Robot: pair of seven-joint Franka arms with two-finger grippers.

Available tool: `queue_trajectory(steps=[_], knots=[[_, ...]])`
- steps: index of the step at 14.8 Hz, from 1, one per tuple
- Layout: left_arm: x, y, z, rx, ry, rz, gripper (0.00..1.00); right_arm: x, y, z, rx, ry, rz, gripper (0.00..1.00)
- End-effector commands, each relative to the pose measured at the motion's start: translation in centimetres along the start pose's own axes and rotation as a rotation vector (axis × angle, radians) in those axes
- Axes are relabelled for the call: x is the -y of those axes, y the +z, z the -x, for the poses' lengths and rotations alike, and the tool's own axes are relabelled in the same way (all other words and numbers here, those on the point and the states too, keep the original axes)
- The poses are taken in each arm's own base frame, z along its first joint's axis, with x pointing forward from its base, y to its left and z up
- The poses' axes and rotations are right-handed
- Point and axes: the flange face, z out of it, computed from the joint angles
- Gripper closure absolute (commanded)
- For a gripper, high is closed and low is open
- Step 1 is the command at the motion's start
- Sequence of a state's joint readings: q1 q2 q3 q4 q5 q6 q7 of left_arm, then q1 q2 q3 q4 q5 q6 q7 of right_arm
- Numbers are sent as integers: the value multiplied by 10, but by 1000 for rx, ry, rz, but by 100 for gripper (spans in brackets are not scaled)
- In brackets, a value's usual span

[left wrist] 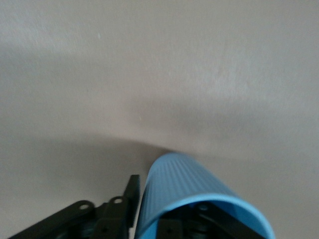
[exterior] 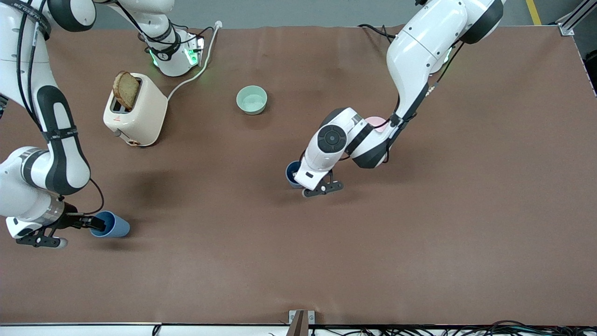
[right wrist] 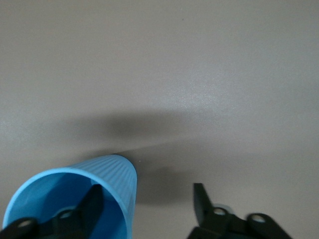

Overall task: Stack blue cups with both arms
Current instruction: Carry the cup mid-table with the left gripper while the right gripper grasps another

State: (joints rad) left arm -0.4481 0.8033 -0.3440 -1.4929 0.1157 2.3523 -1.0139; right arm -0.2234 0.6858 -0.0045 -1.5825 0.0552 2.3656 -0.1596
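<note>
One blue cup (exterior: pixel 114 226) stands toward the right arm's end of the table, near the front camera. My right gripper (exterior: pixel 96 223) is open at its rim. In the right wrist view the gripper (right wrist: pixel 147 199) has one finger (right wrist: pixel 92 206) inside this cup (right wrist: pixel 107 174) and the other finger (right wrist: pixel 202 201) well outside, apart from the wall. The other blue cup (exterior: pixel 292 171) stands mid-table, mostly hidden under the left arm's hand. My left gripper (exterior: pixel 295 177) clamps its wall. In the left wrist view the gripper (left wrist: pixel 149 201) has one finger (left wrist: pixel 130 194) outside this cup (left wrist: pixel 189 184) and the other inside.
A cream toaster (exterior: pixel 140 114) with a slice of toast (exterior: pixel 127 89) stands near the right arm's base. A pale green bowl (exterior: pixel 252 99) sits mid-table, farther from the front camera than the left gripper's cup. A pink bowl (exterior: pixel 376 122) shows partly under the left arm.
</note>
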Motion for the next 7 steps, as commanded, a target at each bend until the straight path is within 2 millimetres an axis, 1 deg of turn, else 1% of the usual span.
queue_trajectory(steps=[1,2,3,4,5,6,7], knots=[[-6,-50,-17,-66,0,25,0,1,-6,5,-5,6,-26,79],[1,-76,-31,-94,-12,20,0,1,-7,5,-3,7,-27,88],[11,-117,-47,-134,-25,7,0,2,-7,6,5,8,-29,94],[22,-157,-59,-155,-23,-17,0,5,-7,9,37,3,-35,95],[32,-192,-67,-164,-13,-34,0,7,-8,12,67,-6,-41,96],[46,-223,-77,-168,-1,-54,0,10,-21,11,75,-9,-44,97],[60,-248,-82,-165,12,-79,0,13,-44,11,80,-13,-46,97]])
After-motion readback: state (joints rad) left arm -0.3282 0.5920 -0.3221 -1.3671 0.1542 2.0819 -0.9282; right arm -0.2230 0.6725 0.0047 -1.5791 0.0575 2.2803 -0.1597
